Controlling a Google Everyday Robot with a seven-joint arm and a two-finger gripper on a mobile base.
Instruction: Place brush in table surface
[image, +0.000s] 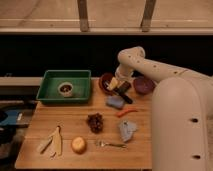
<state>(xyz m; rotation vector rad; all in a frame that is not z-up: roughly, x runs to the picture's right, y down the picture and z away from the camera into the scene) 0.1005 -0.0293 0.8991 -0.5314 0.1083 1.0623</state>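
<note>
My gripper (118, 86) hangs low at the back of the table surface (75, 120), just right of the red-brown bowl (105, 80). The brush (127, 98) shows as a slim black handle running diagonally from the gripper down to the right, above the blue sponge. Its head is partly in view in the red-brown bowl. I cannot tell whether the handle is held. A short dark block (123, 87) sits at the gripper.
A green tray (50, 92) holding a small bowl (65, 89) stands at the back left. A purple bowl (142, 85) is right of the gripper. On the wood lie a blue sponge (115, 102), a red pepper (126, 113), grapes (94, 122), a grey cloth (127, 130), a fork (111, 144), an orange fruit (78, 144) and a banana peel.
</note>
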